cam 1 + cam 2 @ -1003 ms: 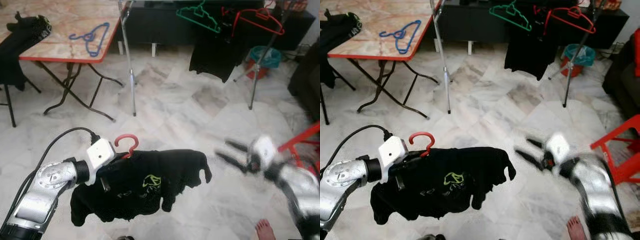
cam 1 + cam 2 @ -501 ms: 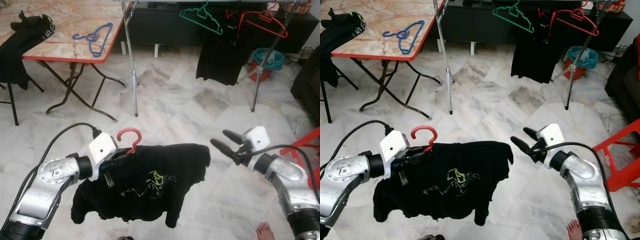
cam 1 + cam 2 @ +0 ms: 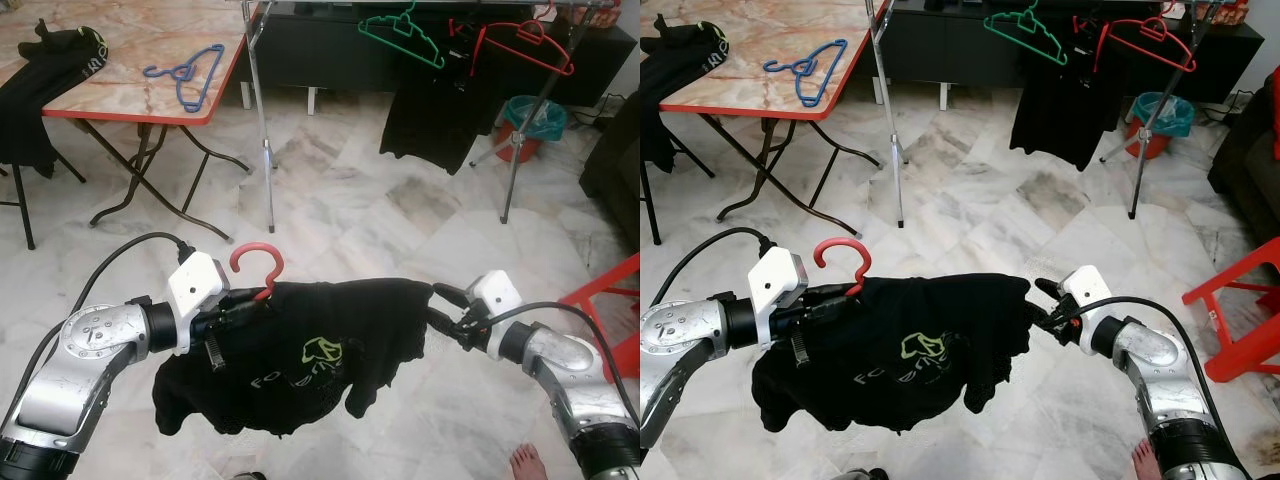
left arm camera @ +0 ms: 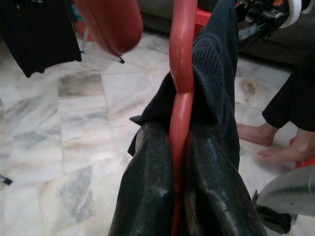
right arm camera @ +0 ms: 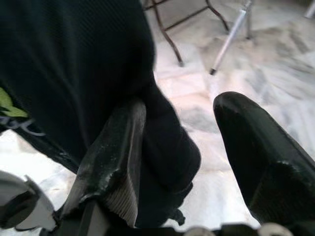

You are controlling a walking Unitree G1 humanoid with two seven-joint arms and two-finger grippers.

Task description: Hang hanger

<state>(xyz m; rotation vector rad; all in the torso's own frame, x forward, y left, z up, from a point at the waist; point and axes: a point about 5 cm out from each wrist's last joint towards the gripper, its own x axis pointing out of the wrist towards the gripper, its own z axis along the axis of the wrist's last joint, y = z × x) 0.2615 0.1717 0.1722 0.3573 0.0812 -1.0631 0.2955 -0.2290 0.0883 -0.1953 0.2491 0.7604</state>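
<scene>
Hanger (image 3: 255, 272): red plastic, hook up, black shirt (image 3: 300, 355) with a yellow-green logo draped over it and bunched unevenly. Left gripper (image 4: 174, 162) is clamped on its neck, fingers either side of the stem, holding it out over the floor, well short of the rack (image 3: 262, 110). Right gripper (image 5: 182, 147) is parted, one finger against the shirt's far shoulder. I'd pinch that shoulder to level the load, keep the hook upright, then carry it to the rack's bar.
</scene>
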